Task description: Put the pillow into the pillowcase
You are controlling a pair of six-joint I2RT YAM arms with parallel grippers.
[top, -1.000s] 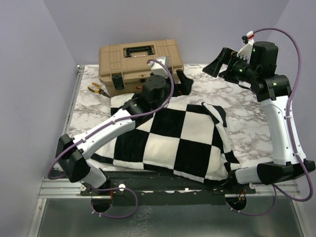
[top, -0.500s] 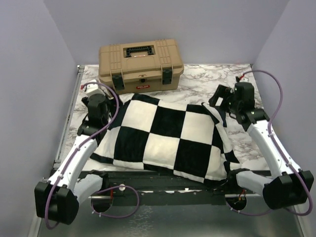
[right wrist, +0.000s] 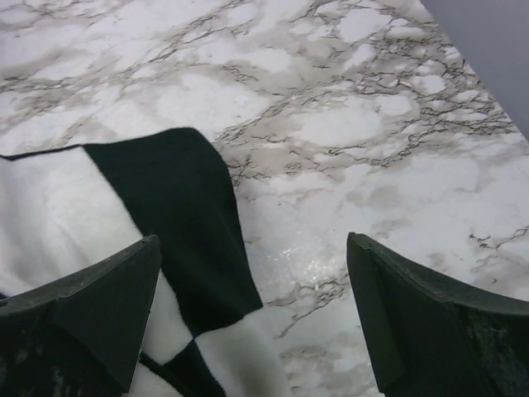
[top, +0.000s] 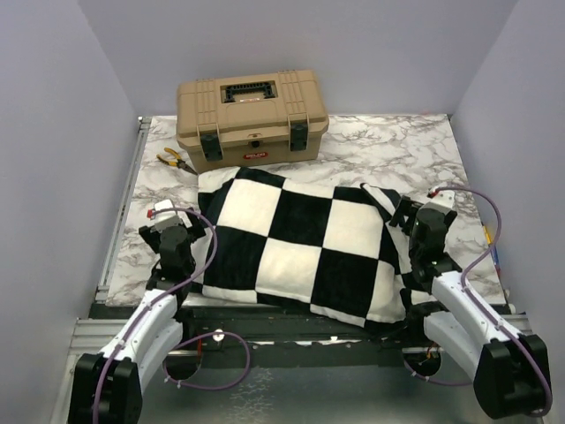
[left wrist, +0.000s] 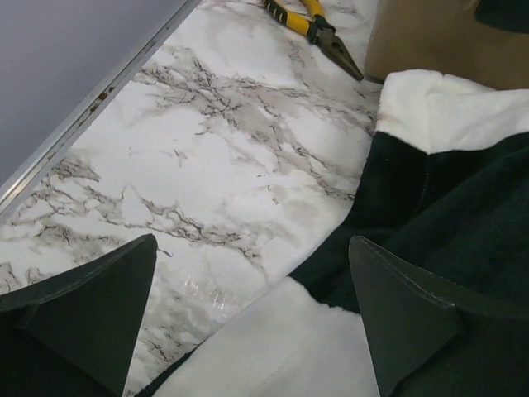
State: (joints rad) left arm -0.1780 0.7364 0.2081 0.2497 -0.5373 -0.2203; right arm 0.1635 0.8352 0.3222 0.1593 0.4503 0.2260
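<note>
The black and cream checkerboard pillowcase [top: 300,243] lies plump across the middle of the marble table [top: 388,150]. The pillow itself is hidden. My left gripper [top: 169,228] sits low at the pillowcase's left edge and is open. Between its fingers [left wrist: 252,241] I see marble and the border of the pillowcase [left wrist: 430,190], with nothing gripped. My right gripper [top: 408,216] sits at the pillowcase's right edge, also open. Its fingers [right wrist: 254,239] frame a black corner flap of the pillowcase [right wrist: 178,215] lying on bare marble.
A tan toolbox [top: 252,119] stands at the back, just beyond the pillowcase. Yellow-handled pliers [top: 175,159] lie to its left, seen also in the left wrist view as pliers [left wrist: 310,25]. A small coloured item [top: 491,247] lies at the table's right edge. Grey walls enclose three sides.
Both arms have drawn back toward the near edge. The left arm came off the pillowcase's far side; the right came down from high at the far right. Both grippers stayed open.
</note>
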